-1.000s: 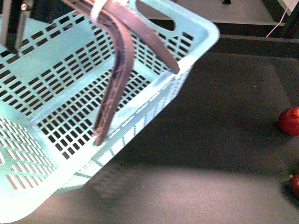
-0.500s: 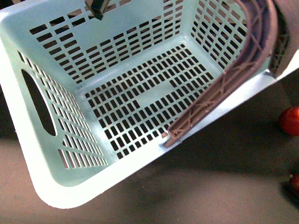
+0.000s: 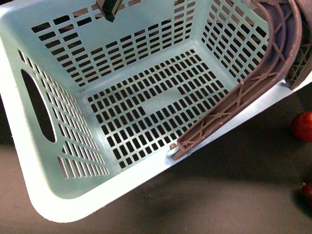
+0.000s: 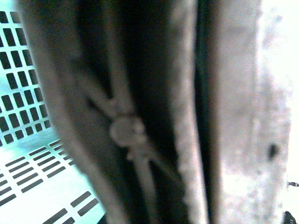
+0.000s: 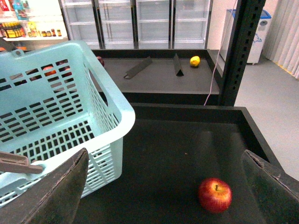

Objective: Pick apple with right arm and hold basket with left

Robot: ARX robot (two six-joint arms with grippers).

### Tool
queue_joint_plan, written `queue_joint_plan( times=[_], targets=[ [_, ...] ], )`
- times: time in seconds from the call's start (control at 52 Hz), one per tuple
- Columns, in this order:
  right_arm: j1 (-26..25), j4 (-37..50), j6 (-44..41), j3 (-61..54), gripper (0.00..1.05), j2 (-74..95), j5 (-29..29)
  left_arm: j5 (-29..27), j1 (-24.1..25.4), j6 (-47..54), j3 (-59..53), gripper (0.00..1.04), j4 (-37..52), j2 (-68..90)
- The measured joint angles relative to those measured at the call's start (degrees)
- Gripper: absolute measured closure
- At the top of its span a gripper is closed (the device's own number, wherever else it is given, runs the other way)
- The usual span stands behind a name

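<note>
Well, there is one basket (image 3: 44,195), tilted over the dark table (image 3: 219,195), its brown handle (image 3: 253,92) up. One apple (image 5: 215,194) lies on the table, apart from the basket, near one smaller red fruit (image 3: 307,191). One lemon (image 5: 195,60) sits on a far shelf. The right gripper (image 5: 164,154) is spread wide above the apple. The left gripper (image 3: 108,9) is closed on the basket's handle. Glass fridges stand behind.
</note>
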Motion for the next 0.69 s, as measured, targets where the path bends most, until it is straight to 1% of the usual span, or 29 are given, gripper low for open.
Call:
queue_joint_plan(
  times=[0.327, 0.346, 0.365, 0.385, 0.404, 0.423, 0.462, 0.519, 0.615, 0.692],
  targets=[
    [0.04, -0.11, 0.04, 0.04, 0.09, 0.11, 0.26, 0.22, 0.0, -0.02, 0.0, 0.91, 0.0, 0.0],
    [0.24, -0.81, 0.11, 0.22, 0.09, 0.52, 0.66, 0.22, 0.0, -0.02, 0.0, 0.91, 0.0, 0.0],
    [0.55, -3.74, 0.55, 1.25, 0.09, 1.75, 3.48, 0.2, 0.0, -0.02, 0.0, 0.91, 0.0, 0.0],
    [0.72, -5.62, 0.68, 1.99, 0.09, 2.6, 4.63, 0.2, 0.0, 0.0, 0.0, 0.91, 0.0, 0.0],
    [0.46, -10.93, 0.7, 4.31, 0.09, 6.34, 7.91, 0.11, 0.0, 0.04, 0.0, 0.91, 0.0, 0.0],
    [-0.33, -13.86, 0.66, 5.7, 0.09, 9.31, 9.62, 0.07, 0.02, 0.0, 0.0, 0.91, 0.0, 0.0],
    [-2.6, -15.67, 0.31, 7.32, 0.09, 15.02, 10.32, -0.09, 0.02, 0.04, 0.0, 0.91, 0.0, 0.0],
    [-6.03, -12.96, -0.79, 8.0, 0.09, 21.81, 9.53, 0.0, 0.02, 0.22, 0.0, 0.91, 0.0, 0.0],
    [-9.18, -7.74, -2.6, 8.76, 0.09, 28.0, 7.69, 0.09, 0.04, 0.13, 0.0, 0.91, 0.0, 0.0],
    [-12.24, -1.31, -4.81, 9.99, 0.09, 34.36, 6.01, 0.09, 0.07, 0.2, 0.0, 0.91, 0.0, 0.0]
  ],
)
